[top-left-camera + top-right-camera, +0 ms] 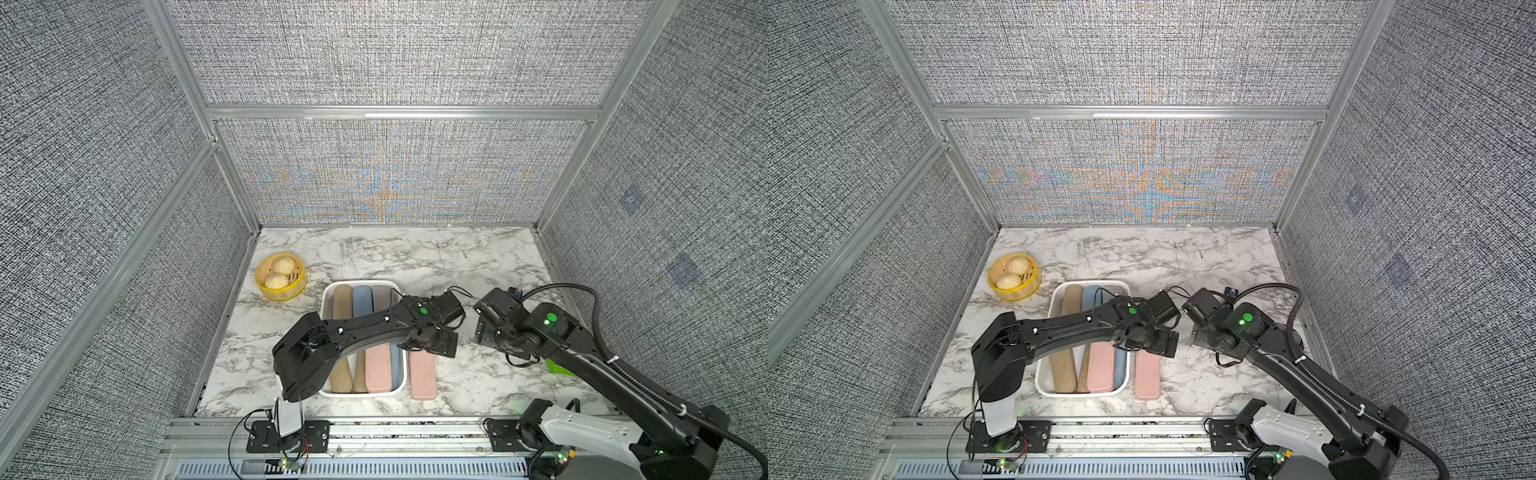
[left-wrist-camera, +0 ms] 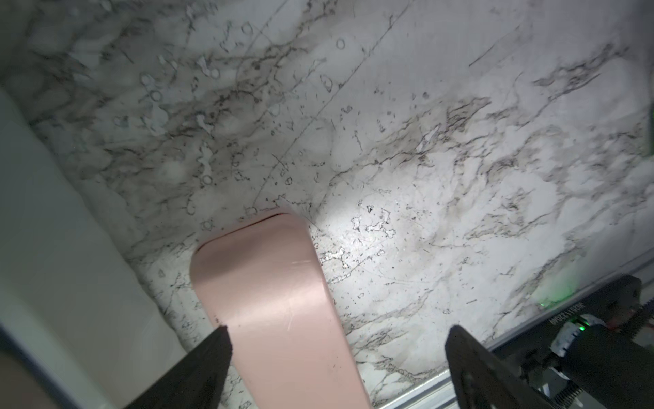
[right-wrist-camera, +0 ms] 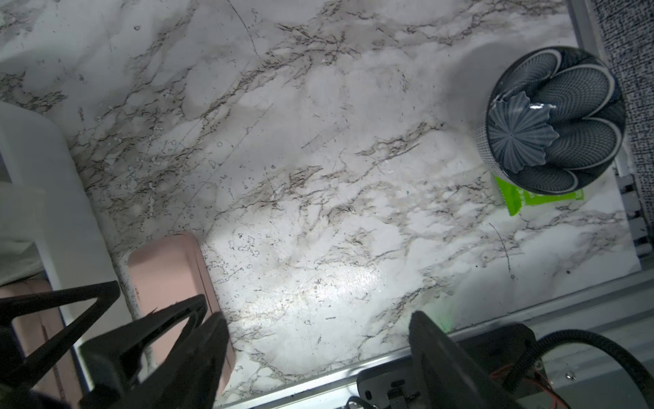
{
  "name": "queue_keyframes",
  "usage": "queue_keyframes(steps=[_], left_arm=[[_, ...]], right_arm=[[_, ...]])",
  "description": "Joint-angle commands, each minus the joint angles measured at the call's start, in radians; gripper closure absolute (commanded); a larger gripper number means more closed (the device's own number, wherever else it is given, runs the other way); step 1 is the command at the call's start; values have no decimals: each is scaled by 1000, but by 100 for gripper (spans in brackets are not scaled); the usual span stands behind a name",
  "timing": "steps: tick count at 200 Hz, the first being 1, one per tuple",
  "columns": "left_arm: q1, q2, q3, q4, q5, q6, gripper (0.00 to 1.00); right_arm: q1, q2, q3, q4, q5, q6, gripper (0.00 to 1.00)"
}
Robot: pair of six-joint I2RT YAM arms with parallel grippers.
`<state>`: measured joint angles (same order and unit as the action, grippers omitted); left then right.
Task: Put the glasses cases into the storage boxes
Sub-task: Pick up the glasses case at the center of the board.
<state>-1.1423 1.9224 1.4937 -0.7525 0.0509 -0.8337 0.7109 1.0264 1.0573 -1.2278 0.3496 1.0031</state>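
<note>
At the far left of the marble table [image 1: 457, 257] sits a round yellow basket [image 1: 266, 286] with two buns [image 1: 284, 264] in it, well apart from everything else. Right of it, near the middle, the white tray [image 1: 360, 283] holds glasses cases packed lengthwise. A tan case [image 1: 342, 301], a blue case [image 1: 361, 301] and a grey case [image 1: 380, 298] show at its far end. More tan, a packed pink case [image 1: 378, 370] and a strip of blue show at its near end, and the left arm [image 1: 365, 328] crosses over the middle. Just beside the tray's right wall, outside it and parallel to it on the table, lies the loose pink case [image 1: 423, 380]. The left gripper [image 2: 336, 340] hangs over that case's far end with its jaws spread wide. In the left wrist view the case runs between the two fingers, close against one finger [image 2: 212, 354] (whether they touch I cannot tell) and well clear of the other, so nothing is clamped. Further right, the right gripper [image 3: 318, 336] is also spread wide, with only bare marble between its fingers, holding and touching nothing. Near the table's right edge sit a dark blue patterned bowl [image 3: 555, 120] and a green packet [image 3: 531, 198], the bowl overlapping the packet in the right wrist view.
</note>
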Motion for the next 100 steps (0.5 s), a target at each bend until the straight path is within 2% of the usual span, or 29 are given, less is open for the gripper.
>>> queue_keyframes(steps=[1,31,57,100], left_arm=[[-23,36,20,-49,-40,-95,3],[-41,59,33,-91,-98,-203,2],[-52,112,74,-160,-168,-249,1],[-61,202,168,-249,-200,-297,1]], right_arm=[[-18,-57,-25,-44,-34,8,17],[-38,-116,-46,-97,-54,-9,15],[-45,-166,-56,-125,-80,-17,15],[-48,-224,-56,-192,-91,-20,14]])
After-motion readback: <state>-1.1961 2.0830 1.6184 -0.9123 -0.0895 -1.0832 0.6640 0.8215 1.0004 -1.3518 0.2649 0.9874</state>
